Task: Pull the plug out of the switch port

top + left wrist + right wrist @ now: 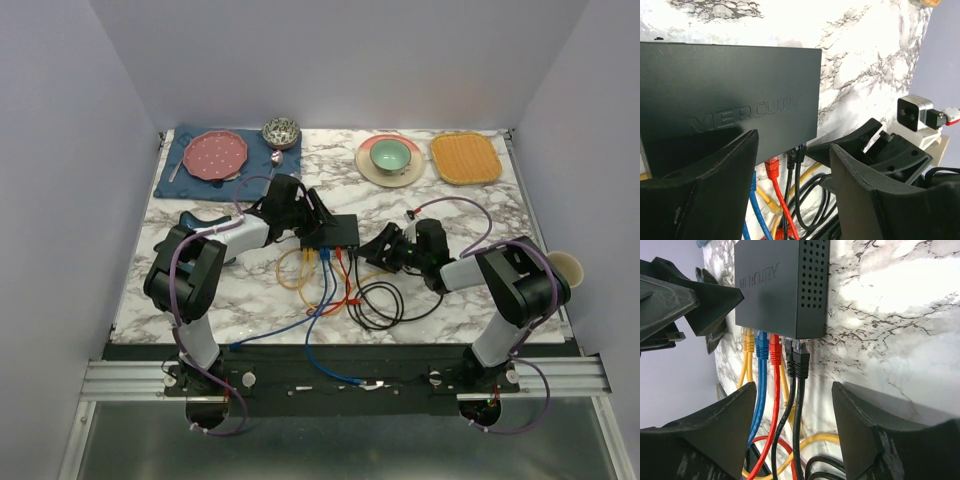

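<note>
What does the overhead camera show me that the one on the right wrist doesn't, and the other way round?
Only overhead: the pink plate, green bowl and orange mat along the far edge. Only right wrist: the vent holes and MERCURY lettering on the switch. Both: the switch, its coloured cables and the marble table.

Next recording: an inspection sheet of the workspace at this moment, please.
Surface: marble-pattern table, flat.
Job's things: black switch lying flat; black plug at its port, clear tip showing, seating unclear.
Clutter: pink plate on blue mat, patterned bowl, green bowl, orange mat, all at the far edge.
Grippers: left gripper open, by the switch; right gripper open, facing the plugs, holding nothing.
Cables: yellow cable, blue cable, red cable also plugged in; black cable looped on the table.
Surroundings: plain grey walls.
</note>
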Controlling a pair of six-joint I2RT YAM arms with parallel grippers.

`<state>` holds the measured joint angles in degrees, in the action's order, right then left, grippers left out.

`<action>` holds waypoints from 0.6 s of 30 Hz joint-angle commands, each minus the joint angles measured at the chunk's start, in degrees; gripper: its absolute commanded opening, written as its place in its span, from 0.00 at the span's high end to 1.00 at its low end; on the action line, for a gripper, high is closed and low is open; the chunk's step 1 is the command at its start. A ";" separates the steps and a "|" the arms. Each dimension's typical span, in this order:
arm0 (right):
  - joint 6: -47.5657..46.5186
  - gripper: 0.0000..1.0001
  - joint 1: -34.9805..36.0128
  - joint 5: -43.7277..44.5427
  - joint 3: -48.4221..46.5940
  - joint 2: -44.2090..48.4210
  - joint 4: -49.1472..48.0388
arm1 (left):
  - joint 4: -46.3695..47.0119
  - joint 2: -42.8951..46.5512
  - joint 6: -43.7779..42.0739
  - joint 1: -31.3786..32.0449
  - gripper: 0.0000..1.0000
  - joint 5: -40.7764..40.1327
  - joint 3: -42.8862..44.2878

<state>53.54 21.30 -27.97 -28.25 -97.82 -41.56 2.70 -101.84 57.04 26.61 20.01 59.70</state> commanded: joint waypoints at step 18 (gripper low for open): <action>3.32 0.52 -1.00 1.34 -6.64 -8.17 0.96 | -3.40 -5.03 -1.66 -0.42 0.40 -0.59 1.03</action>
<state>55.77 20.56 -27.77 -33.10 -104.49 -42.68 1.19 -105.06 55.83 26.39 20.01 61.43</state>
